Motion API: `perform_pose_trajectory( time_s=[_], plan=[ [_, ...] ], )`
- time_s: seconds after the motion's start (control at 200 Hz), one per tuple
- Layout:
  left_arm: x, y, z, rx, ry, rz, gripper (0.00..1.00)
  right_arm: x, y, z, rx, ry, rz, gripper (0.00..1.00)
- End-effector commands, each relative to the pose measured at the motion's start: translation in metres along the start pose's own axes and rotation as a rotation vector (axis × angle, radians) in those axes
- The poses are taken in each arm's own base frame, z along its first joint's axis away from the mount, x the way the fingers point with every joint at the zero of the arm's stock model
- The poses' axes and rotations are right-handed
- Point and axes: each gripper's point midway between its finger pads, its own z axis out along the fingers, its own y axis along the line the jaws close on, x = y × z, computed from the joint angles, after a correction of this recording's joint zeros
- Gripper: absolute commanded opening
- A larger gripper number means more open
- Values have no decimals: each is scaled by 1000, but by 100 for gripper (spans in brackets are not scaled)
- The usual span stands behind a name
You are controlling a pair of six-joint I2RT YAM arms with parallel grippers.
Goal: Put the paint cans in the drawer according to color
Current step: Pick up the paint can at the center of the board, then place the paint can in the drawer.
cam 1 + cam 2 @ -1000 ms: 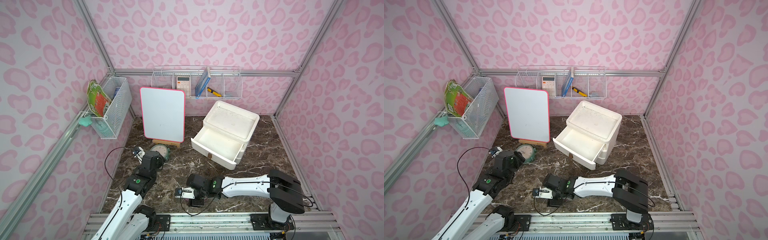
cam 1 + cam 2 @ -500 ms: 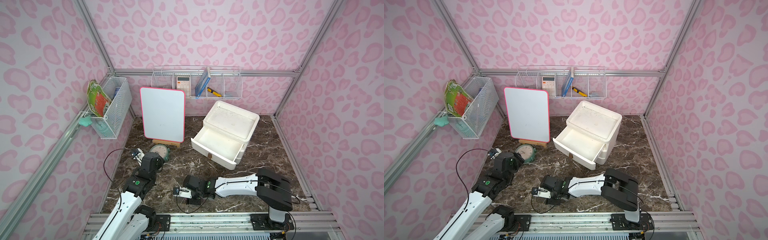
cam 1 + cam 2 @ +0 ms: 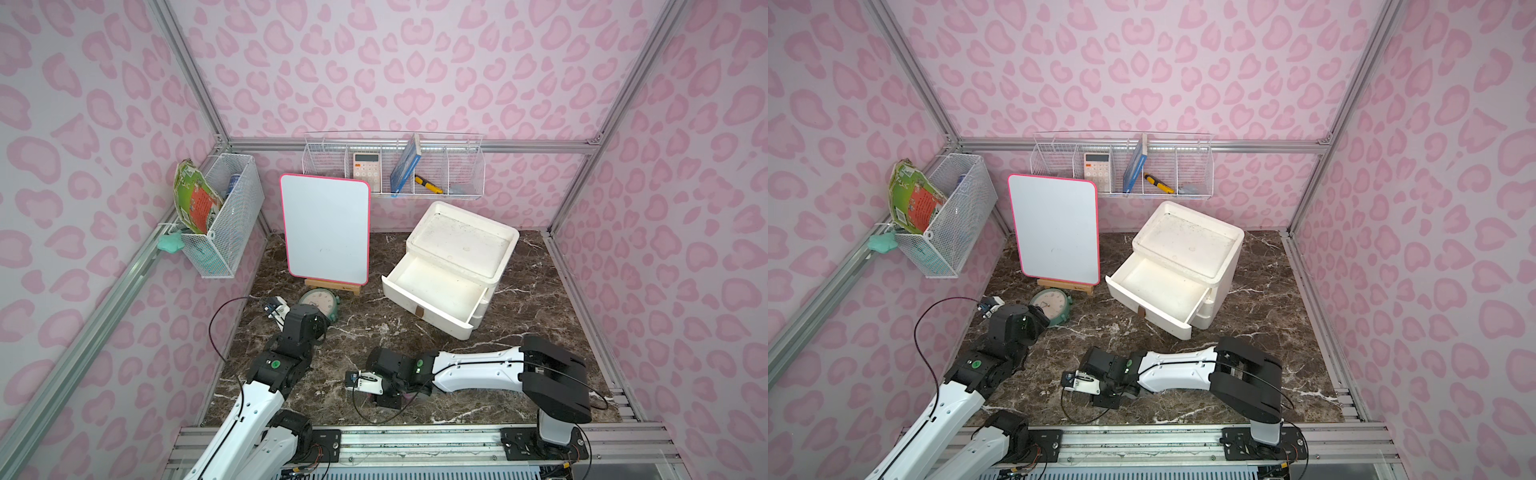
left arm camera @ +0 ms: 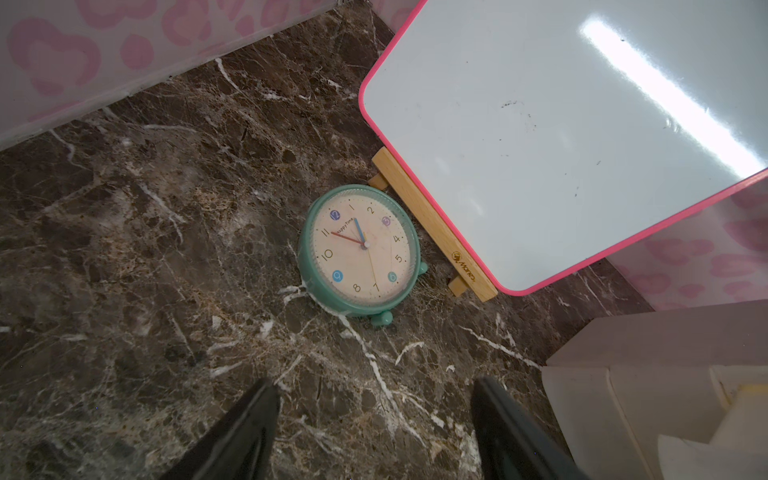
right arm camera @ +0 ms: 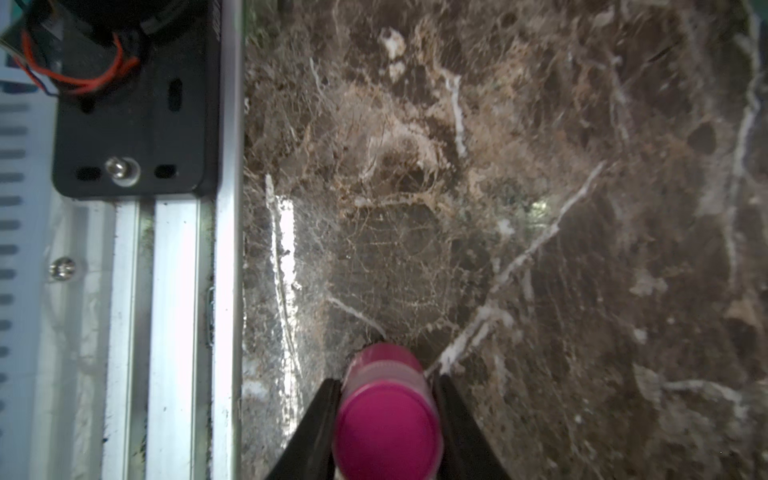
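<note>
A magenta-topped paint can [image 5: 386, 415] sits between the black fingers of my right gripper [image 5: 388, 399], which is shut on it just above the marble floor by the front rail. In both top views that gripper [image 3: 386, 399] [image 3: 1106, 399] is low at the front centre. The white drawer [image 3: 457, 249] [image 3: 1183, 253] chest stands at the back right with its top drawer pulled out and empty. My left gripper [image 4: 376, 415] hangs open over bare marble, short of the clock, with nothing between its fingers.
A mint alarm clock [image 4: 359, 249] lies face up in front of a pink-framed whiteboard [image 3: 326, 232] on a wooden stand. Wire baskets hang on the left wall [image 3: 220, 220] and the back wall [image 3: 395, 170]. The aluminium front rail [image 5: 226, 249] runs close beside the right gripper.
My right gripper's jaws have closed on the magenta paint can, with a small sideways shift at the front. The left arm has stayed where it was.
</note>
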Motion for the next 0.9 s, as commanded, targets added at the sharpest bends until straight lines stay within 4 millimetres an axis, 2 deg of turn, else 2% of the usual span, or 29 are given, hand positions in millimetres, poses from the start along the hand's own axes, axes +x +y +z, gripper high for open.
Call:
perform_pose_trajectory(
  time_s=[0.0, 0.11, 0.2, 0.25, 0.3, 0.31, 0.365, 0.46, 0.595, 0.896],
  plan=[
    [1, -5, 1, 23, 9, 20, 78, -30, -17, -31, 57, -75, 48, 26],
    [-1, -9, 0, 36, 9, 27, 78, -63, -61, -92, 170, -204, 166, 23],
    [-1, -13, 1, 50, 12, 31, 78, -74, -114, -161, 354, -306, 303, 22],
    [-1, -17, 1, 65, 15, 36, 77, -69, -147, -198, 456, -353, 408, 23],
    [0, -21, 2, 81, 25, 53, 77, -52, -177, -226, 521, -367, 540, 23],
    [0, -22, 2, 83, 26, 57, 76, -54, -184, -237, 534, -385, 562, 23],
    [0, -27, 3, 96, 37, 75, 76, -32, -210, -260, 563, -376, 701, 23],
    [1, -32, 4, 107, 49, 101, 75, -6, -230, -274, 597, -303, 791, 23],
    [0, -38, 5, 131, 50, 113, 75, 5, -236, -276, 625, -250, 802, 23],
    [2, -51, 9, 171, 71, 134, 74, 14, -240, -247, 580, -130, 783, 24]
  ],
)
